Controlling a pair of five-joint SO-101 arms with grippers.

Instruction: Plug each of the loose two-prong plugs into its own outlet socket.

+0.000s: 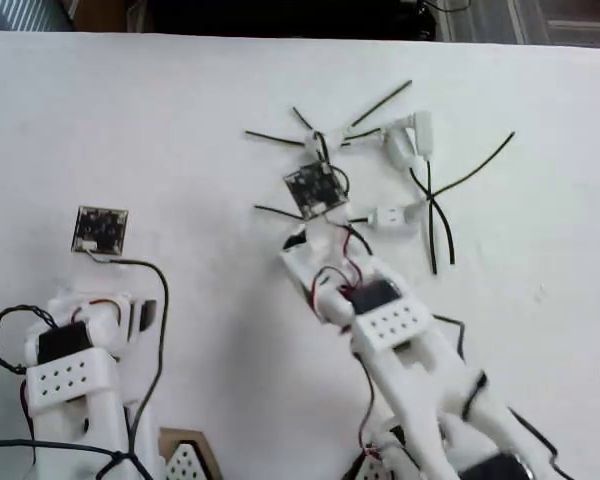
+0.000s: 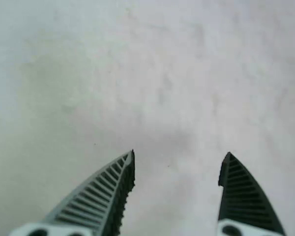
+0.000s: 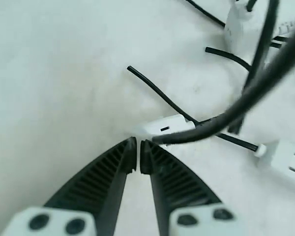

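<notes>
Several white plug and socket pieces with short black cords lie in a loose cluster right of the table's middle: one (image 1: 417, 135) at the back, one (image 1: 390, 217) nearer the front, and a small one (image 1: 320, 140) further left. My right gripper (image 3: 138, 143) is shut with nothing between its fingers. Its tips sit just short of a small white plug (image 3: 164, 129) lying on the table. Another white piece (image 3: 285, 158) with two dark slots lies beside it. My left gripper (image 2: 180, 157) hangs open over bare white table, far from the cluster.
Black cords (image 1: 435, 215) cross each other around the cluster, and one thick cord (image 3: 246, 101) runs close past the camera over the small plug. The white table (image 1: 180, 120) has free room on its left half and along the back.
</notes>
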